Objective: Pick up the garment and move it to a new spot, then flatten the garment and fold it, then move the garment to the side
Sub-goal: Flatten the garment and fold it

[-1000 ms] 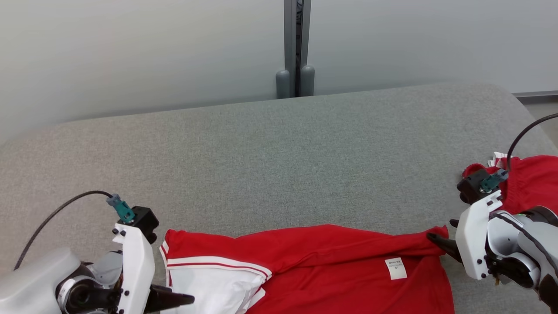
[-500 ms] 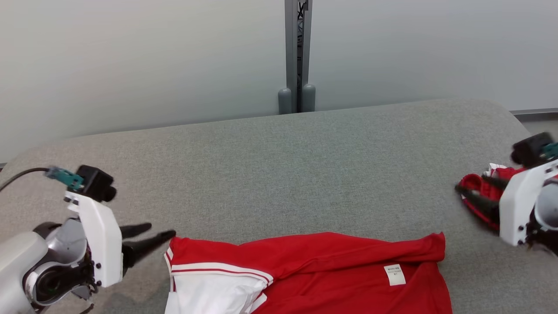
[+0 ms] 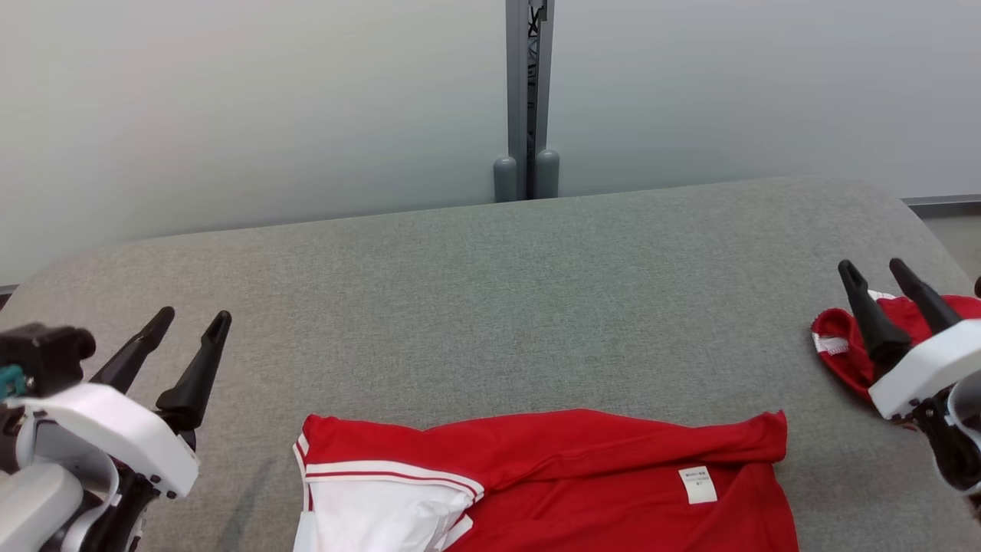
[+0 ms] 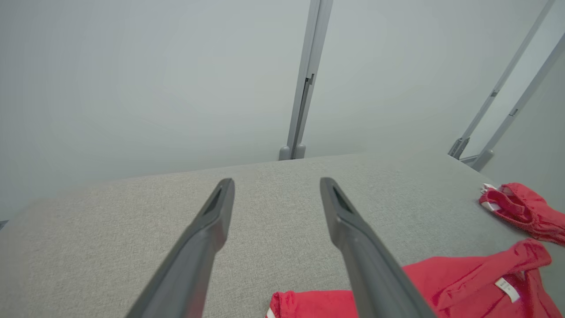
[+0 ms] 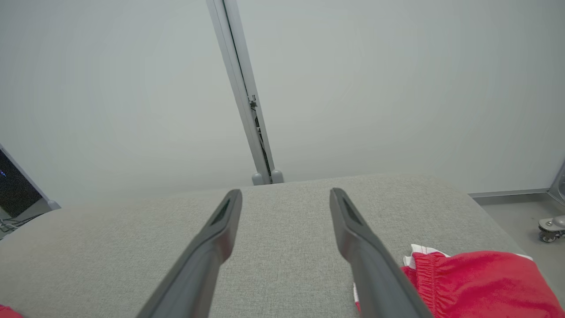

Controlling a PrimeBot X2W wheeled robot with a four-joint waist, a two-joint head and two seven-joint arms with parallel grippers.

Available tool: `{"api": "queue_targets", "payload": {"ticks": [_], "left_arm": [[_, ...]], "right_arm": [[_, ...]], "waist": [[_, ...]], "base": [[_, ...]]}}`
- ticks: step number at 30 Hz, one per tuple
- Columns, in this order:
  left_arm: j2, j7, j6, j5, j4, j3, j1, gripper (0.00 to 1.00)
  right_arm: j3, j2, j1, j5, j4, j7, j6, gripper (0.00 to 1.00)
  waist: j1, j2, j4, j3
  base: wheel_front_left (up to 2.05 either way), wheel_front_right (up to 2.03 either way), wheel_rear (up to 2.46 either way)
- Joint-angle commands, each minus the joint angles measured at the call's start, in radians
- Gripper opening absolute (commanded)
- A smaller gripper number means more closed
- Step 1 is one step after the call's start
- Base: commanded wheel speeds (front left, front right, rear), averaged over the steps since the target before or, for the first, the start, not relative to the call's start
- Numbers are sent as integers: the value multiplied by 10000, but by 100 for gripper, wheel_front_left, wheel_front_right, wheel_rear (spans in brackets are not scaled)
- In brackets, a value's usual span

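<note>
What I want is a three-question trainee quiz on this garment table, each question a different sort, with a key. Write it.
1. True or false: the left claw and the right claw both stand open, holding nothing.
2. Multiple choice: the white label on the red and white shirt sits A) toward the robot's left, B) toward the robot's right, C) on the white panel.
3. Fill in: the crumpled red garment lies near the grey table's ___ edge, apart from the shirt.
Key: 1 true; 2 B; 3 right.
</note>
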Motion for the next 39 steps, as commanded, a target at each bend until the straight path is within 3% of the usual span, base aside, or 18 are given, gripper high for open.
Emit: {"api": "queue_targets", "payload": {"ticks": [1, 3, 6, 9, 15, 23, 31, 39], "left_arm": [[-61, -209, 346, 222, -127, 262, 301, 100], [-268, -372, 868, 537, -459, 800, 795, 100], [-988, -390, 1424, 1768, -954, 2433, 1801, 100], [-2025, -393, 1569, 2911, -1272, 4044, 3200, 100], [-3714, -398, 1138, 5029, -1316, 6009, 4989, 100], [-5623, -399, 49, 6973, -1084, 7450, 6005, 100], [-6406, -399, -908, 7828, -592, 7932, 5892, 100], [-6710, -400, -1342, 8209, -222, 8014, 5712, 100]], "right_arm": [[-396, 196, 335, -248, 45, -128, 3, 100], [-1306, 596, 815, -644, 0, -203, 3, 100], [-3176, 1369, 1738, -1628, -567, -199, 3, 100], [-4564, 2193, 2724, -2809, -1362, -198, 3, 100], [-5865, 3327, 4094, -4658, -2404, -201, 3, 100], [-6385, 3980, 4828, -5532, -2680, 66, 3, 100], [-6377, 4192, 4750, -5815, -2197, 1139, 3, 100], [-6302, 4407, 4388, -5635, -861, 1835, 3, 100]], "waist": [[0, 0, 32, 7], [0, 0, 94, 24], [0, 0, 214, 63], [0, 0, 275, 93], [0, 0, 348, 153], [0, 0, 354, 242], [0, 0, 339, 310], [0, 0, 421, 406]], "base": [[0, 0, 0], [0, 0, 0], [0, 0, 0], [0, 0, 0], [0, 0, 0], [0, 0, 0], [0, 0, 0], [0, 0, 0]]}}
